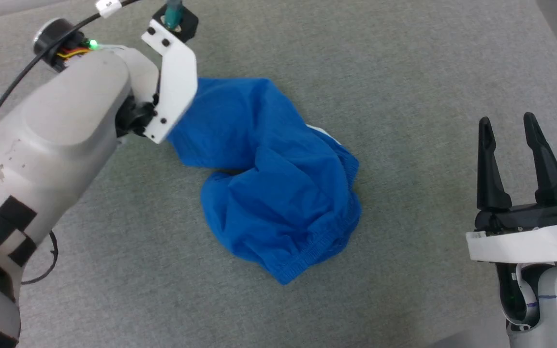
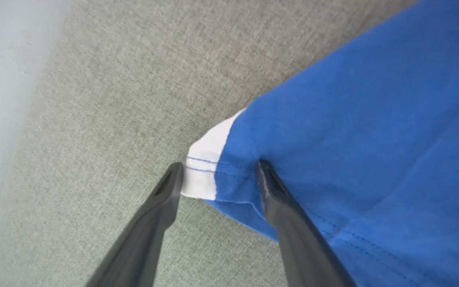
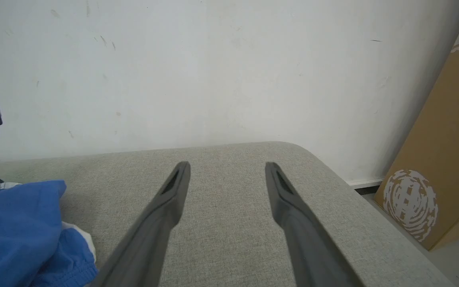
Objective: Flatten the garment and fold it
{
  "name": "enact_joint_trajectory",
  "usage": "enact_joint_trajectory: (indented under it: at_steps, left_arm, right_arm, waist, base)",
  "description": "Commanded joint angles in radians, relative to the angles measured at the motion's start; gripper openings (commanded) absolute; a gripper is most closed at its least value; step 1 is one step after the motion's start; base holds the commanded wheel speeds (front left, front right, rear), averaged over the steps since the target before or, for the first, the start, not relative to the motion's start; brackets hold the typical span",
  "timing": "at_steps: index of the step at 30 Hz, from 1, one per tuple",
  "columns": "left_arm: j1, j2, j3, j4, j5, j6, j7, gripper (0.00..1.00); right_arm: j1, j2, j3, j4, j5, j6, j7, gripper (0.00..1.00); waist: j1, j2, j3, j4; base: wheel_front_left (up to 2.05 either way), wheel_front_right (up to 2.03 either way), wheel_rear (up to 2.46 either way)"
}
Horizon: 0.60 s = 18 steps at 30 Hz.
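1. Garment: bright royal-blue pair of soft fabric shorts, crumpled in a heap at the middle of the grey woven padded surface. Not yet flattened.
2. Long axis: in the head view it runs diagonally from the far-left end to the near end. The gathered elastic edge points toward the robot, and the white-trimmed corner points away to the far left.
3. Left gripper: the nearer arm. It sits at the far-left end with its two long dark fingers spread wide and the trimmed corner lying between them. One tip is at the white band's edge, the other over the blue cloth. Nothing is pinched.
4. Right gripper: fingers spread wide and empty, well apart from the garment, which lies to its left.
5. Judgement: the coming move turns on the left jaws closing on that corner.
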<state>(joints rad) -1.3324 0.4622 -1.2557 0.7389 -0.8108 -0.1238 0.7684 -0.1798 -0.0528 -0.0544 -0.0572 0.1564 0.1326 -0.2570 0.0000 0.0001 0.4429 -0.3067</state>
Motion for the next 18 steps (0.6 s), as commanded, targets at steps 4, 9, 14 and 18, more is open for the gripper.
enact_joint_trajectory:
  at_steps: [4,9,14,18]
  left_arm:
    - [0.053,0.002,0.015,-0.023,-0.078,-0.007,-0.111,0.0]
    - [0.06,0.038,-0.003,-0.078,-0.103,-0.007,-0.232,0.0]
    - [0.151,0.148,-0.017,-0.116,-0.133,-0.007,-0.269,0.0]
    - [0.246,0.213,-0.021,-0.121,-0.158,-0.007,-0.269,0.0]
  right_arm:
    - [-0.002,0.003,-0.016,-0.003,-0.022,-0.002,-0.005,1.0]
    - [0.041,0.003,-0.032,0.0,-0.056,-0.002,-0.005,1.0]
    - [0.065,0.003,-0.028,-0.004,-0.076,-0.002,-0.005,1.0]
    - [0.077,0.003,-0.026,-0.007,-0.086,-0.002,-0.005,1.0]
  waist:
    - [0.0,-0.0001,-0.044,0.066]
    - [0.0,-0.0001,-0.107,0.149]
    - [0.0,-0.0001,-0.149,0.208]
    - [0.0,-0.0001,-0.167,0.237]
  base:
    - [0.0,0.0,0.0]
    - [0.0,0.0,0.0]
    - [0.0,0.0,0.0]
    - [0.0,0.0,0.0]
